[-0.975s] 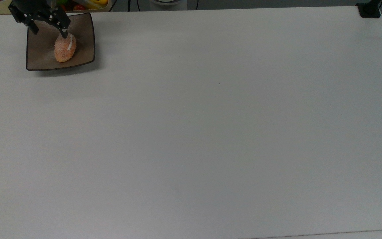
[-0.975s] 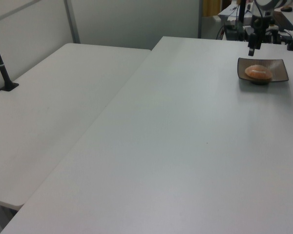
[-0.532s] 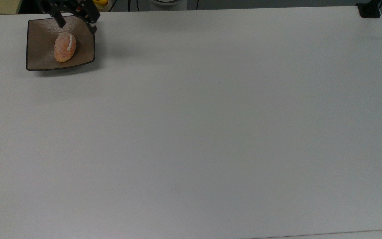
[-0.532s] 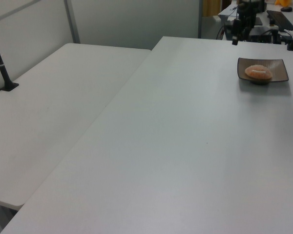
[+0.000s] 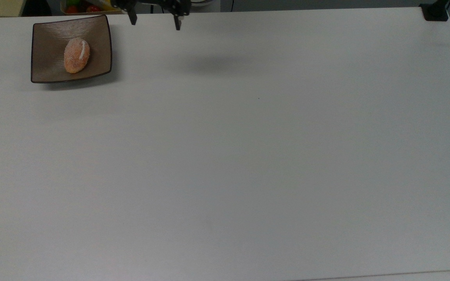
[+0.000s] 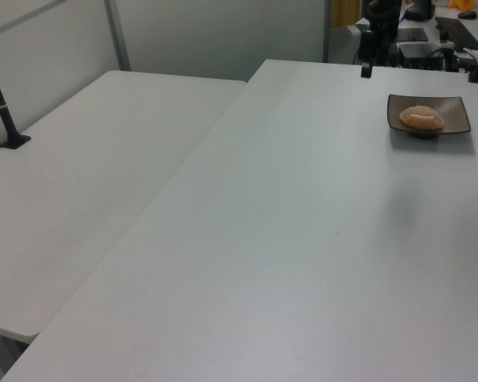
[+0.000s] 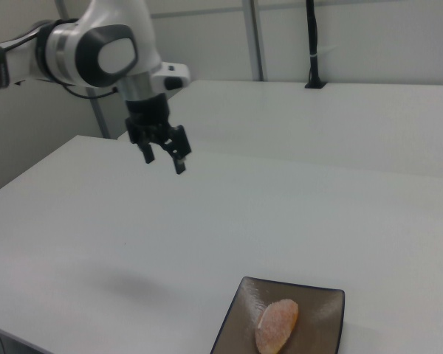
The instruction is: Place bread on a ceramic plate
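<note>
1. Bread [image 7: 277, 325] — lies on the ceramic plate [image 7: 321, 302], near its middle. Likely light, soft, with a crumbly sugared crust; best held lightly across its short sides.
2. Ceramic plate — stiff, glossy, probably breakable; sits flat on the table [image 5: 248, 156].
3. Gripper [image 7: 164, 154] — fingers spread, holding nothing, raised well apart from the plate.

The top view looks straight down on the table [image 5: 248, 156], the ceramic plate [image 5: 49, 70] at its upper left. The left view faces the plate [image 6: 456, 111] from afar; the right view sits near it [image 7: 321, 310] (all share it).
</note>
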Controlling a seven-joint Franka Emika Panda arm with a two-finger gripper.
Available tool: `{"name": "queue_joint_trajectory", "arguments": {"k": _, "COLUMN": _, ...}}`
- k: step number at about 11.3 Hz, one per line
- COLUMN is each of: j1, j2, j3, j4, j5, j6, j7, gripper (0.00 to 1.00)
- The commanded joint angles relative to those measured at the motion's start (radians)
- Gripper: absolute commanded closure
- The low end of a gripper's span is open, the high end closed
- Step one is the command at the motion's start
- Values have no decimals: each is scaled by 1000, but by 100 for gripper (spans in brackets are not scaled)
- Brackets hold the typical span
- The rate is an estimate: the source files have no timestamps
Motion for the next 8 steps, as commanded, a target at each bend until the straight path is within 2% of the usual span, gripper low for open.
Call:
{"name": "queue_joint_trajectory", "arguments": {"k": 1, "j1": -2, "j2": -3, "j3": 83, "j4": 1, "j5": -48, "j6": -14, "j7": 61, "gripper": 0}}
{"name": "queue_joint_trajectory", "arguments": {"k": 8, "j1": 1, "j2": 0, "j3": 93, "j4": 0, "j5": -43, "j6": 4, "j7": 30, "gripper": 0}}
